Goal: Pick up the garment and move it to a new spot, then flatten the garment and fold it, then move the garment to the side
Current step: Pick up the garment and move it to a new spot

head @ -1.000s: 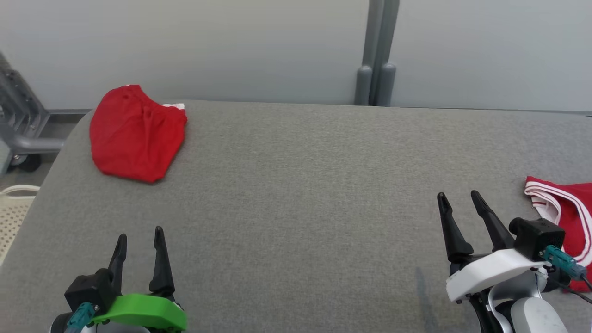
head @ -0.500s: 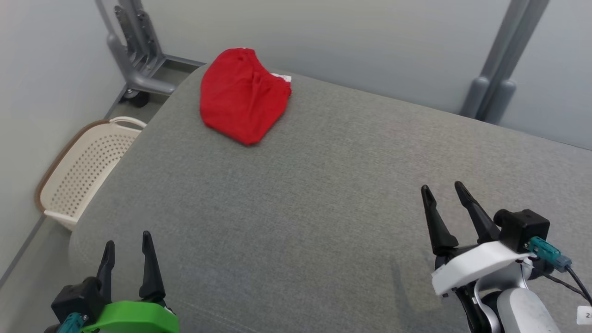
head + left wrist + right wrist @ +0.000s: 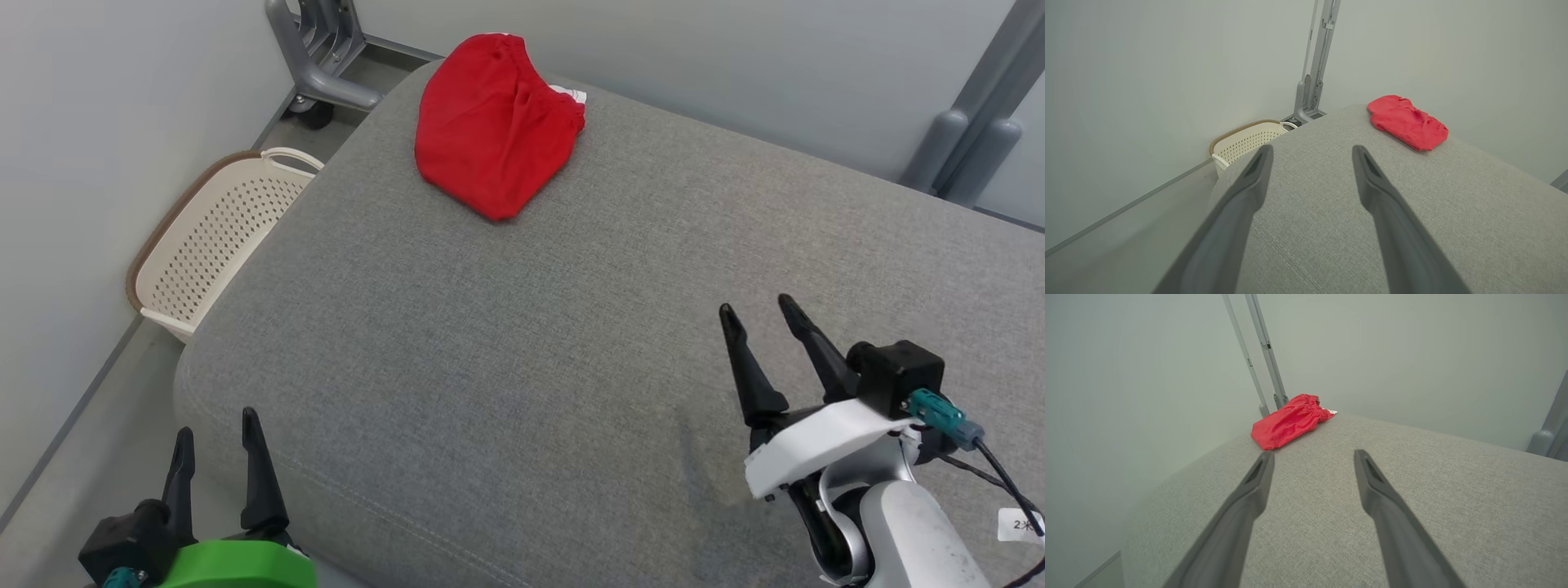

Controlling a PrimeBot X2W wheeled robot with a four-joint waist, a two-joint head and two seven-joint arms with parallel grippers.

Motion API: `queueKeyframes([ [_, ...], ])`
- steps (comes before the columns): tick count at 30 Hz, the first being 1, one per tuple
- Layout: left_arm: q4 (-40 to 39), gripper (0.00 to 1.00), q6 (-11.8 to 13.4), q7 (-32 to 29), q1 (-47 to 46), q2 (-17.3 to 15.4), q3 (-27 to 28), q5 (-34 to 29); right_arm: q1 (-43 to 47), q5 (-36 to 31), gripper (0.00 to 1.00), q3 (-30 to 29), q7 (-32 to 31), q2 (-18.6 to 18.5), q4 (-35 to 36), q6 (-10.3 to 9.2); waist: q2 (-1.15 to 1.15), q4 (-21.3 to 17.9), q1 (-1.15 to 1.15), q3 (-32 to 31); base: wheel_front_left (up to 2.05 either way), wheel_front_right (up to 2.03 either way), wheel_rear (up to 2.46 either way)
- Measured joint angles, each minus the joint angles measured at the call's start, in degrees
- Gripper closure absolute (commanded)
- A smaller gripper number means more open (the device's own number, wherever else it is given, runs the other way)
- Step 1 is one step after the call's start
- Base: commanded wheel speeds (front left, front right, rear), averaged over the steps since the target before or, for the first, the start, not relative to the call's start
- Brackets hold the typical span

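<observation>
Garment: a red garment (image 3: 494,135), bunched with a gathered elastic band and a small white tag showing, is seen lying on the far left corner of the grey padded table (image 3: 522,343); it is touched by neither gripper.
Table: its woven grey top is bare apart from the garment, with a stitched seam running round the near left corner.
Basket: a cream perforated laundry basket (image 3: 214,237) is set on the floor just beside the table's left edge.
Stand: a grey metal frame on a caster (image 3: 322,49) is parked behind the table's far left corner.
Left gripper (image 3: 215,423): held at the table's near left corner, jaws apart, nothing between them.
Right gripper (image 3: 755,305): held over the table's near right part, jaws likewise spread and empty, well apart from the garment.
</observation>
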State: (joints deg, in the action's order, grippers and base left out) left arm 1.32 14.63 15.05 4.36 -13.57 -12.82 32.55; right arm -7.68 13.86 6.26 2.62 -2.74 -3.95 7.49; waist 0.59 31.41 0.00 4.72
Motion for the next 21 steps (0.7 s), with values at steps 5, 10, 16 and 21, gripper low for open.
queueKeyframes([
  [5, 1.1, 0.0, -1.3, 0.0, -1.2, -0.7, -0.4, -0.7, 0.6, -0.2, 0.0, -2.2, 0.5, 0.0, 0.5, 0.0, 0.0, -0.3, 0.0, -0.2, 0.0, 0.0, 0.0],
  [10, 1.7, 0.0, -2.7, -1.7, -7.2, -4.3, -0.3, -2.3, 1.6, -0.4, 0.0, -3.8, 0.8, -0.1, 1.9, -0.01, 0.0, -0.9, 0.0, -0.4, 0.0, 0.0, 0.0],
  [16, 0.5, 0.0, -4.4, -5.5, -16.7, -9.7, 0.9, -4.1, 1.3, -0.6, 0.0, -3.1, 0.6, 0.0, 3.6, 0.0, 0.0, -3.6, 0.0, 0.0, 0.0, 0.0, 0.0],
  [21, 2.3, 0.0, -7.7, -10.4, -25.3, -12.0, 2.3, -0.9, 0.5, -1.9, 0.0, -3.6, 0.5, 0.0, 5.4, 0.0, 0.0, -7.2, 0.0, 1.4, 0.0, 0.0, 0.0],
])
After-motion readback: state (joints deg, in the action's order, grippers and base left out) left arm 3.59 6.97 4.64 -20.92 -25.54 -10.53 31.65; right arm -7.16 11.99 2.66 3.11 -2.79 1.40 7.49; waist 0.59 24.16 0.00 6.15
